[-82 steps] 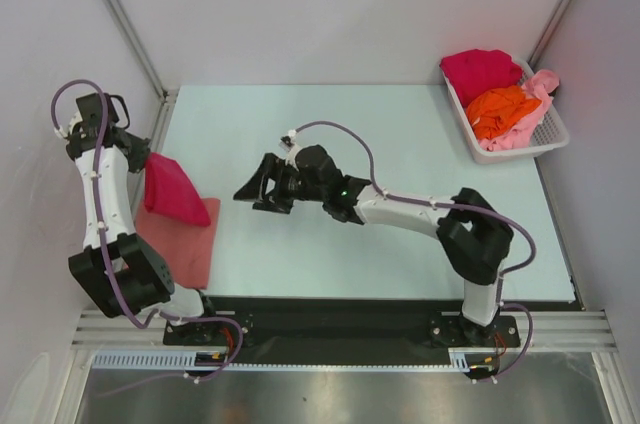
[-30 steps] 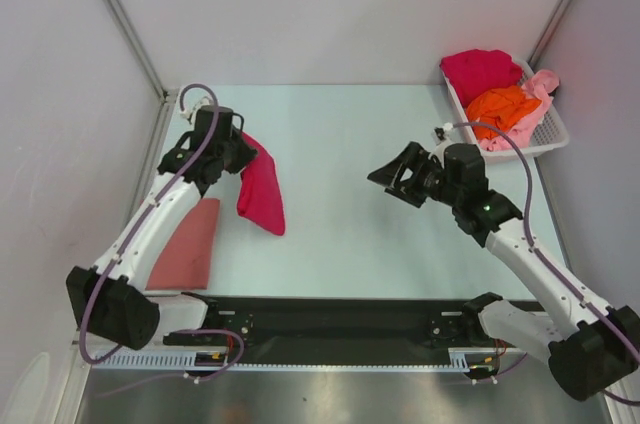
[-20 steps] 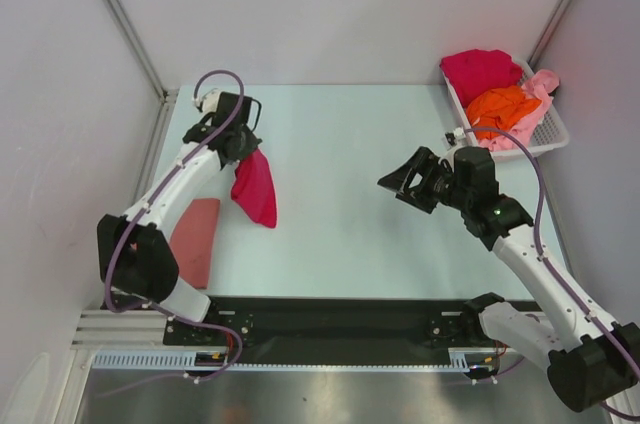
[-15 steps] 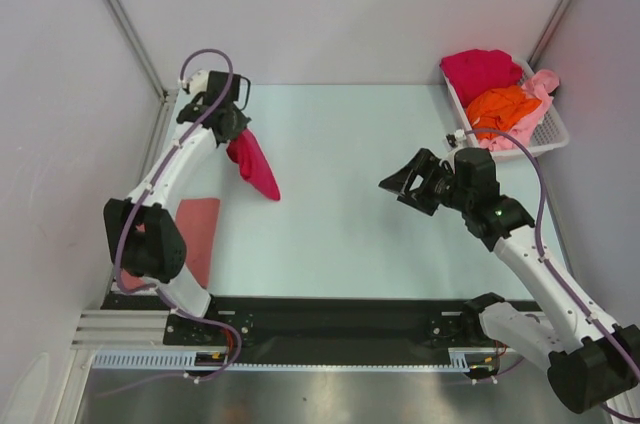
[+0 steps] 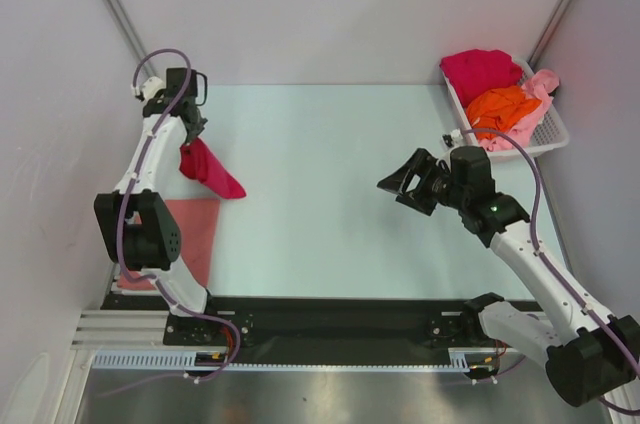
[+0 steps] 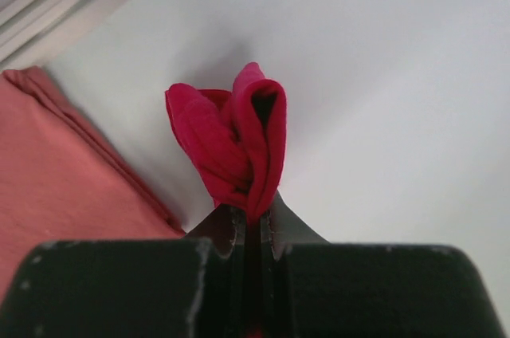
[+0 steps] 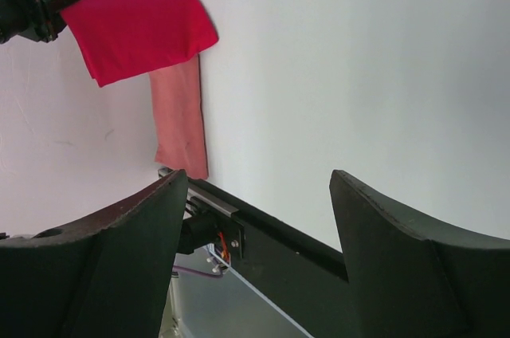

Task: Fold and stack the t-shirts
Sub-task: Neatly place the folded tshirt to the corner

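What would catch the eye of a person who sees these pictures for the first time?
The crimson shirt stands out most: it hangs, folded, from the shut left gripper at the far left of the table, close to the salmon pink shirt lying flat at the left edge. In the far right corner, the white basket holds a bright heap of crimson, orange and light pink cloth. The right gripper hangs open and empty.

No text, label or number can be read.
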`<state>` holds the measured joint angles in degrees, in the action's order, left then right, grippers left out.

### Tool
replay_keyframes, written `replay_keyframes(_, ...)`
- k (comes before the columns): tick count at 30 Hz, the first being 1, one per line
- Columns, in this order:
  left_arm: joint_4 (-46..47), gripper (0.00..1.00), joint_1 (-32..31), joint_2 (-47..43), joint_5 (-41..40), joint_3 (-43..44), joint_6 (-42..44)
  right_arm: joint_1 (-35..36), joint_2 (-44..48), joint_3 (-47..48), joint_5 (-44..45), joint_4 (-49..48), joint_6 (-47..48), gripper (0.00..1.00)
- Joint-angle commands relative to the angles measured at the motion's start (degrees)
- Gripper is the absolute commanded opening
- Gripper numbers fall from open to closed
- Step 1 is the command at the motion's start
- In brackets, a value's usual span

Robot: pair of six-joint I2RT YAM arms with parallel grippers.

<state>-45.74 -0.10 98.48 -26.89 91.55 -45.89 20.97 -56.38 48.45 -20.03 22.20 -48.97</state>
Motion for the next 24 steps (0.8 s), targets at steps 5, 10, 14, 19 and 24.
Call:
replay_keyframes(5,-0.84,0.0,5.63,0.75,-0.53,2.85,5.63,-0.14,-1.63,1.21,-1.59,-2.77,0.28,0.78)
replay_keyframes(10,-3.74,0.0,7.92,-0.65,-2.36,2.76,5.72,-0.14,-2.59,0.95,-2.11,-3.38,0.02,0.78)
replay_keyframes(14,-5.41,0.0,9.58,-2.59,-4.04,1.18,5.9,-0.14,-3.12,0.68,-2.82,-4.35,-0.34,0.78)
replay_keyframes(19,-6.56,0.0,11.08,-4.34,-6.85,-0.75,7.56,-0.23,-3.12,0.6,-3.08,-4.44,-0.25,0.78)
replay_keyframes(24,-6.73,0.0,13.54,-5.66,-6.77,-2.25,9.68,-0.23,-3.21,-0.19,-3.52,-4.44,-0.69,0.78)
